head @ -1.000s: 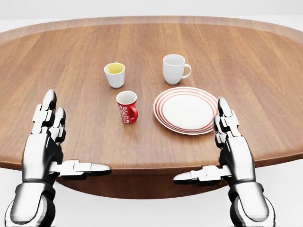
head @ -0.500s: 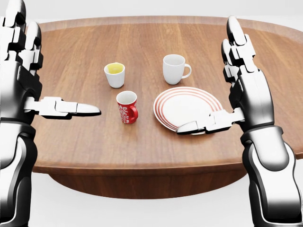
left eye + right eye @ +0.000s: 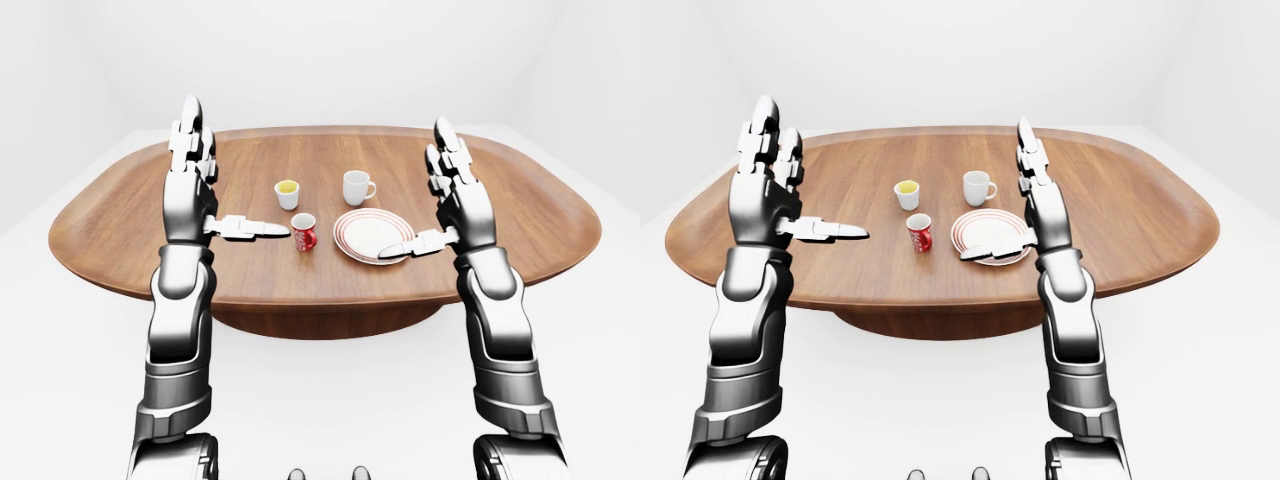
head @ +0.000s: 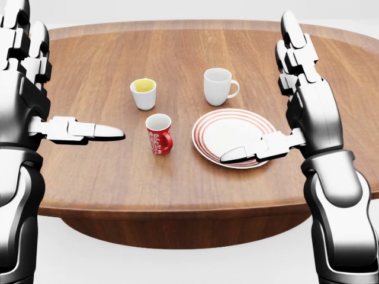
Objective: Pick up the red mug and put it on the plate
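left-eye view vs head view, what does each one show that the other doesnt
Only the left-eye view shows the whole oval table with its far rim, the white room around it, both forearms down to about the elbows and the robot's feet at the bottom edge.

The head view, being closer, shows more clearly the white lettering on the red mug, the yellow inside of the small white cup and the plate's separate red rings.

Both show the white mug above the plate, and the left robot hand and right robot hand open, raised over the table.
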Available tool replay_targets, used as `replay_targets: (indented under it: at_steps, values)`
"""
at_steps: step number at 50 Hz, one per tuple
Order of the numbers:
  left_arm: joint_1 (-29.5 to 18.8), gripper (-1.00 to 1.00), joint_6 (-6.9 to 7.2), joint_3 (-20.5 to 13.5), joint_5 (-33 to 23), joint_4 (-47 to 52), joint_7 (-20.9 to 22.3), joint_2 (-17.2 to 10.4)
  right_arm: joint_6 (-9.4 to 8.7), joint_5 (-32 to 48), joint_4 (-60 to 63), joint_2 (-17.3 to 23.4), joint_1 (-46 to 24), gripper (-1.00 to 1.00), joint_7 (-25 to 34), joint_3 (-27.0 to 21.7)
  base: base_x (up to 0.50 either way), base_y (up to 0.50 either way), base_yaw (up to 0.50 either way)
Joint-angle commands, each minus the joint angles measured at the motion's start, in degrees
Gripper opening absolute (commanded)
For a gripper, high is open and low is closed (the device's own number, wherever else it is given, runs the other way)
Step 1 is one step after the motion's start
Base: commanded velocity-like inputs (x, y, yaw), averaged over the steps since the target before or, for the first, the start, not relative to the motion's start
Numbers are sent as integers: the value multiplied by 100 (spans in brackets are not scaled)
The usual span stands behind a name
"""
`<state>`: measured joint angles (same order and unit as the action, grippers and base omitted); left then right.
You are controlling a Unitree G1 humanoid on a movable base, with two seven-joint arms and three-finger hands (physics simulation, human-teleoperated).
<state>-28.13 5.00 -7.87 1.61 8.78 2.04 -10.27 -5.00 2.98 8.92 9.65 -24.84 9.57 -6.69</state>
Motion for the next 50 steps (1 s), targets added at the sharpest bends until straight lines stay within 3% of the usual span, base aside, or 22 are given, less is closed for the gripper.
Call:
replay_targets:
  at_steps: [1,30,50]
  values:
    - [2,100,0,16,-23,-36,-4,14,0,39,-85,-13,-34,100,16,22,0,0,0]
    - [72,100,0,30,-60,21,17,40,0,91,-47,-52,5,100,35,56,0,0,0]
    - [73,100,0,53,-91,13,31,63,0,107,-43,-57,17,100,58,55,21,0,0]
